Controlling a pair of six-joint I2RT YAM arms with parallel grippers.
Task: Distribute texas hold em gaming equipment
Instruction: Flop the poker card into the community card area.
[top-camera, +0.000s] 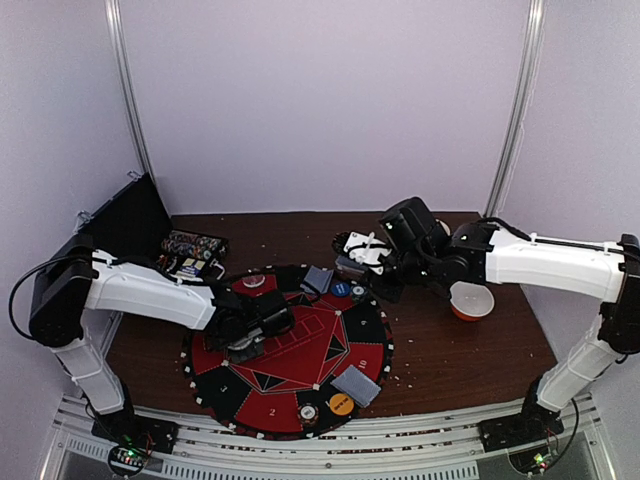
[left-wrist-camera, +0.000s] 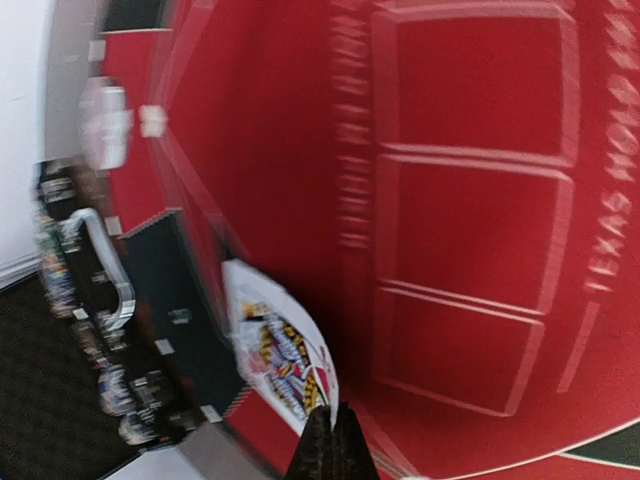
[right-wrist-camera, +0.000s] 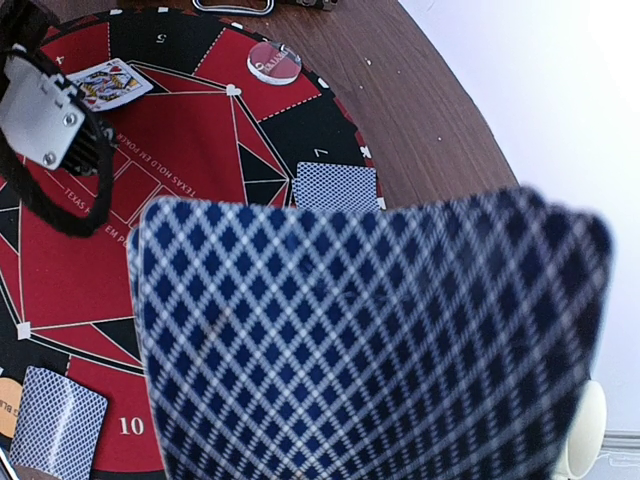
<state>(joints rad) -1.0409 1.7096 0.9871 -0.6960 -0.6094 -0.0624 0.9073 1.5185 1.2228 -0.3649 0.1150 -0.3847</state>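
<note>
A round red-and-black poker mat (top-camera: 300, 350) lies mid-table. My left gripper (left-wrist-camera: 333, 440) is low over its left part, shut on the corner of a face-up court card (left-wrist-camera: 285, 355), which the right wrist view shows as the court card (right-wrist-camera: 110, 80). My right gripper (top-camera: 358, 268) hovers at the mat's far right edge, shut on blue-diamond-backed cards (right-wrist-camera: 370, 340) that hide its fingers. Face-down cards lie at the far rim (top-camera: 318, 279) and the near right rim (top-camera: 356, 385). A blue chip (top-camera: 340, 289), an orange chip (top-camera: 341, 404) and a clear chip (right-wrist-camera: 273, 60) rest on the mat.
A white cup stands behind my right wrist. A white-and-orange bowl (top-camera: 471, 300) sits under the right forearm. An open black case (top-camera: 125, 215) with a tray of small items (top-camera: 193, 250) stands at the back left.
</note>
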